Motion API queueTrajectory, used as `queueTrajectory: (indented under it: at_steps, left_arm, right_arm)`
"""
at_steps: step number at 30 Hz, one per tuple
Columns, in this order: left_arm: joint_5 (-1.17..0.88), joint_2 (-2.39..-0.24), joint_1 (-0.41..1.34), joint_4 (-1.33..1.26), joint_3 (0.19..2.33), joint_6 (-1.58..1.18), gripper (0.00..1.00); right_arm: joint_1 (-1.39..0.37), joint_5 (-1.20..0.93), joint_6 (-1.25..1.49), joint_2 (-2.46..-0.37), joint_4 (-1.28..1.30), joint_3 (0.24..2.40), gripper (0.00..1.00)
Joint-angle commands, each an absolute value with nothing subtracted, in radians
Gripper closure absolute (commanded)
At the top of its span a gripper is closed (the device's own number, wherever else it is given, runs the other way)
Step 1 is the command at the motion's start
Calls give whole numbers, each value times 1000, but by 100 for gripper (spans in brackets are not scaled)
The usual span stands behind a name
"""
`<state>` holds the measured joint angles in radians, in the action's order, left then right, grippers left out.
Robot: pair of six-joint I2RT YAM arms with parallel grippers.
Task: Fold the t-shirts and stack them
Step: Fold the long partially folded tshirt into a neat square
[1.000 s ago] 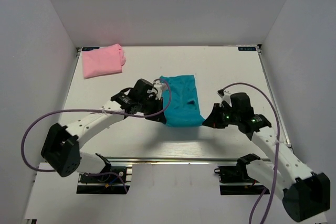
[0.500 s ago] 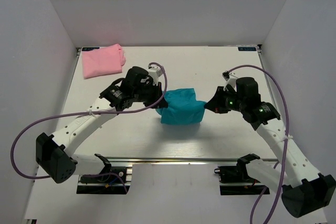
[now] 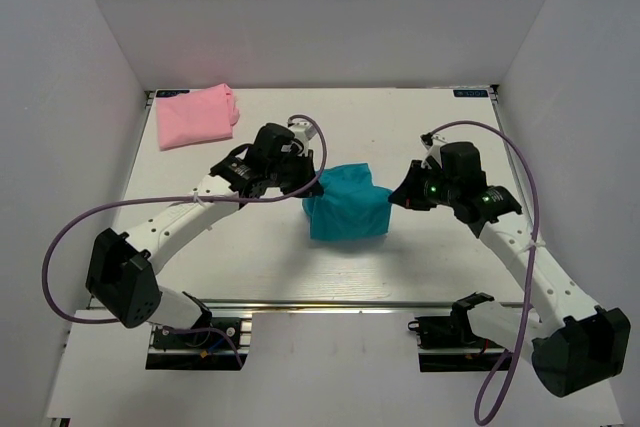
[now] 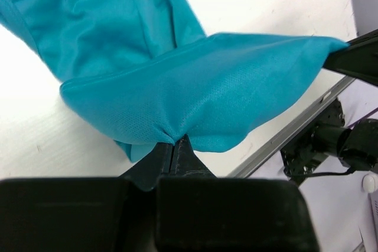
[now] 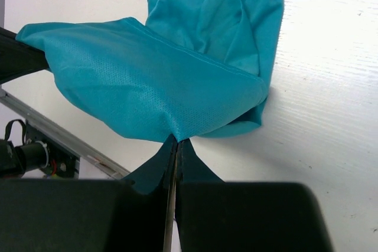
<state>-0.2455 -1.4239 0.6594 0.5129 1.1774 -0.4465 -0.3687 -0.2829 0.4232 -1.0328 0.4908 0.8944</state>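
Teal-blue t-shirt: located near the middle of the tabletop, between the two arms, partly lifted.

Left jaws: closed tight, pinching one gathered corner of a fold of the shirt; the wrist view shows the cloth bunched into the closed tips. Right jaws: likewise closed tight on the opposite corner of the same fold.

Governing relation: the held fold is strung crosswise from the left jaws to the right jaws and is raised off the surface. The rest of the shirt lies flat on the tabletop beyond that fold, on the side away from the arm bases. The garment's long axis therefore runs near-to-far, square to the line joining the two sets of jaws. Each arm is about equally near its own corner; neither has the advantage.

Assessment: the fold looks unfinished. The next move would probably carry the held edge away from the bases over the flat part, both arms travelling in step to keep the edge taut and level. Uneven travel could skew the fold.

Pink t-shirt: lies as a compact bundle at the far left corner, well apart from the teal one. The left arm is the nearer to it; the right arm is well away. Stacking not yet done.
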Motion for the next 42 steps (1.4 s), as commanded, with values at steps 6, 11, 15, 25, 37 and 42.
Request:
queueTrajectory:
  at_steps: [6, 11, 15, 25, 37, 42]
  left_arm:
    - [-238, -1491, 637, 414, 1241, -433, 100]
    - [-218, -1537, 617, 423, 1259, -433, 100]
    - [-201, -1536, 598, 423, 1246, -451, 100]
    - [-172, -1598, 534, 357, 1244, -471, 100]
    - [-195, -1772, 457, 230, 1308, -471, 100]
    - [-224, -1851, 437, 201, 1365, -462, 98]
  right_arm:
    - [-365, -235, 445, -1094, 393, 977, 100]
    - [-364, -236, 445, -1158, 365, 1009, 100]
    - [-361, -212, 439, -1206, 361, 1034, 100]
    - [-351, -153, 457, -1364, 236, 1080, 100]
    - [-341, -106, 456, -1624, 83, 1195, 100]
    - [-339, -124, 453, -1716, 11, 1229, 100]
